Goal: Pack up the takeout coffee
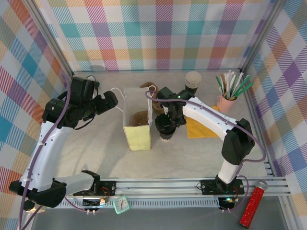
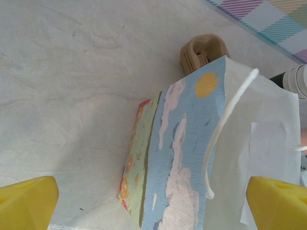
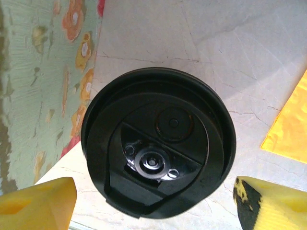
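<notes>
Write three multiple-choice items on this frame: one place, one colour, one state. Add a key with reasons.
1. Where is the lidded coffee cup relative to the paper bag?
A. inside it
B. on the table, to its right
C. behind it

2. What colour is the napkin lying by the cup?
A. yellow
B. red
C. white

3. How is the right gripper?
A. shut on the bag's handle
B. open, straddling the cup
C. shut on the napkin

Key:
1 B: the top view shows the cup standing on the table just right of the bag.
2 A: both the top and right wrist views show it yellow.
3 B: in the right wrist view its yellow fingertips stand apart either side of the cup.
</notes>
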Action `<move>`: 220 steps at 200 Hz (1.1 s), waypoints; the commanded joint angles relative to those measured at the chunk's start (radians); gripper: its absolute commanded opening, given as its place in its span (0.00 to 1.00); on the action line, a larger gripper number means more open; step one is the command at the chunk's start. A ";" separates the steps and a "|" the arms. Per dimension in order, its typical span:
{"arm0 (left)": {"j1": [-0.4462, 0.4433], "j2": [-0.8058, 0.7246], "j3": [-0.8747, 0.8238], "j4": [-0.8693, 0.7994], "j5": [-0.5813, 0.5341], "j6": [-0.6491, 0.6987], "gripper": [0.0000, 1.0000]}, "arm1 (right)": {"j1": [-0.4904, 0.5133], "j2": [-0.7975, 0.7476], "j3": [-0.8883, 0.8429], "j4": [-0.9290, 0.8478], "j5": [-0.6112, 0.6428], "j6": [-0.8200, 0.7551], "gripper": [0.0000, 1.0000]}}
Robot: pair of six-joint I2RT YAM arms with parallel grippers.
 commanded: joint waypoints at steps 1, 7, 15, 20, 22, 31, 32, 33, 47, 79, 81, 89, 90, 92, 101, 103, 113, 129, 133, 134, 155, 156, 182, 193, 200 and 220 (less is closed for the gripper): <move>0.014 -0.014 -0.007 0.012 0.020 -0.007 1.00 | -0.004 0.018 0.040 -0.026 0.010 0.000 0.85; 0.014 -0.013 -0.007 0.013 0.021 -0.007 1.00 | -0.003 0.022 0.044 -0.026 0.011 0.000 0.85; 0.015 -0.012 -0.009 0.014 0.025 -0.008 1.00 | -0.003 0.027 0.048 -0.029 0.010 0.000 0.85; 0.015 -0.011 -0.009 0.015 0.027 -0.007 1.00 | -0.003 0.031 0.051 -0.032 0.009 -0.001 0.85; 0.015 -0.010 -0.009 0.015 0.027 -0.007 1.00 | -0.003 0.032 0.053 -0.032 0.009 -0.002 0.85; 0.017 -0.009 -0.009 0.016 0.029 -0.008 1.00 | -0.003 0.037 0.058 -0.035 0.009 -0.004 0.85; 0.017 -0.010 -0.009 0.016 0.029 -0.008 1.00 | -0.002 0.037 0.058 -0.035 0.009 -0.004 0.85; 0.017 -0.009 -0.009 0.016 0.028 -0.008 1.00 | -0.003 0.037 0.058 -0.035 0.009 -0.004 0.85; 0.018 -0.008 -0.009 0.016 0.029 -0.007 1.00 | -0.003 0.043 0.063 -0.039 0.015 -0.007 0.85; 0.020 -0.003 -0.009 0.016 0.033 -0.004 1.00 | 0.000 0.062 0.076 -0.046 0.014 -0.007 0.84; 0.020 -0.003 -0.009 0.016 0.033 -0.003 1.00 | 0.000 0.063 0.076 -0.046 0.015 -0.007 0.84; 0.021 -0.003 -0.009 0.015 0.033 -0.004 1.00 | 0.002 0.068 0.079 -0.050 0.018 -0.007 0.84; 0.021 -0.003 -0.009 0.015 0.033 -0.004 1.00 | 0.002 0.069 0.079 -0.050 0.019 -0.007 0.84; 0.021 -0.003 -0.009 0.015 0.033 -0.003 1.00 | 0.003 0.071 0.079 -0.052 0.020 -0.007 0.84; 0.021 -0.003 -0.008 0.016 0.035 -0.002 1.00 | 0.006 0.075 0.082 -0.056 0.026 -0.009 0.83; 0.021 -0.003 -0.007 0.016 0.034 -0.002 1.00 | 0.007 0.077 0.082 -0.057 0.027 -0.009 0.83; 0.023 -0.002 -0.007 0.016 0.036 -0.002 1.00 | 0.010 0.079 0.082 -0.059 0.030 -0.008 0.82; 0.024 -0.001 -0.009 0.016 0.037 -0.002 1.00 | 0.013 0.082 0.085 -0.060 0.033 -0.008 0.81; 0.024 -0.001 -0.008 0.015 0.037 -0.002 1.00 | 0.014 0.083 0.086 -0.063 0.036 -0.009 0.81; 0.024 -0.001 -0.008 0.014 0.038 -0.002 1.00 | 0.014 0.083 0.086 -0.064 0.036 -0.008 0.81; 0.024 0.001 -0.009 0.017 0.041 -0.002 1.00 | 0.019 0.091 0.089 -0.068 0.041 -0.008 0.78; 0.024 0.001 -0.009 0.017 0.041 -0.002 1.00 | 0.019 0.091 0.089 -0.069 0.041 -0.007 0.78; 0.026 0.001 -0.010 0.017 0.043 -0.001 1.00 | 0.031 0.103 0.095 -0.077 0.068 -0.006 0.78; 0.026 0.000 -0.010 0.017 0.044 -0.001 1.00 | 0.036 0.110 0.104 -0.085 0.078 -0.005 0.78; 0.026 0.001 -0.010 0.016 0.046 0.000 1.00 | 0.040 0.114 0.108 -0.087 0.085 -0.004 0.78; 0.026 -0.001 -0.012 0.016 0.046 -0.001 1.00 | 0.045 0.124 0.112 -0.090 0.092 -0.001 0.78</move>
